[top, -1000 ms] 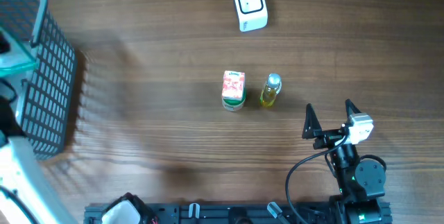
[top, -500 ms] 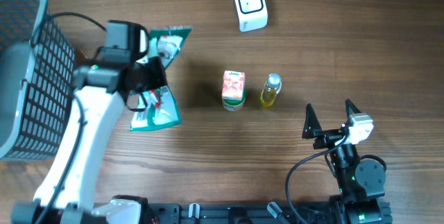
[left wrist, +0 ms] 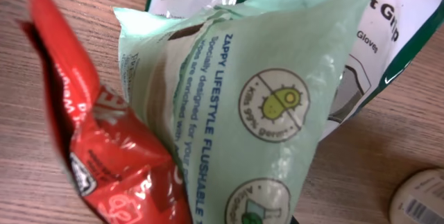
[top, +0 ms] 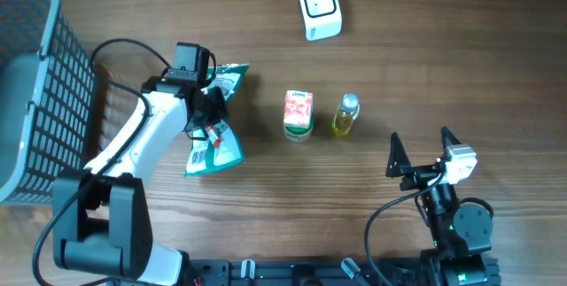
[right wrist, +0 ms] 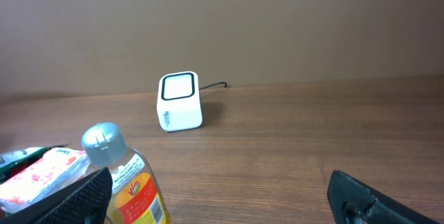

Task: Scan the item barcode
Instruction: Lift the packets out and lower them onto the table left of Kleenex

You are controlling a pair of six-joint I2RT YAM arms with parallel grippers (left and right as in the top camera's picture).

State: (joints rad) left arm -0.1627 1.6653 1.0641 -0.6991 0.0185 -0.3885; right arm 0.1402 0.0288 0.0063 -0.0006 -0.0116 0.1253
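Left gripper clamped on green pouch: carry step. You next let go of pouch on table; scanner, 1 o'clock. Right gripper agape.

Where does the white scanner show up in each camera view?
Overhead: white scanner at top centre, beyond the yellow bottle.
Left wrist: not in it.
Right wrist: left of centre, behind the same bottle.
Shared landmark: that bottle, in overhead and right wrist only.
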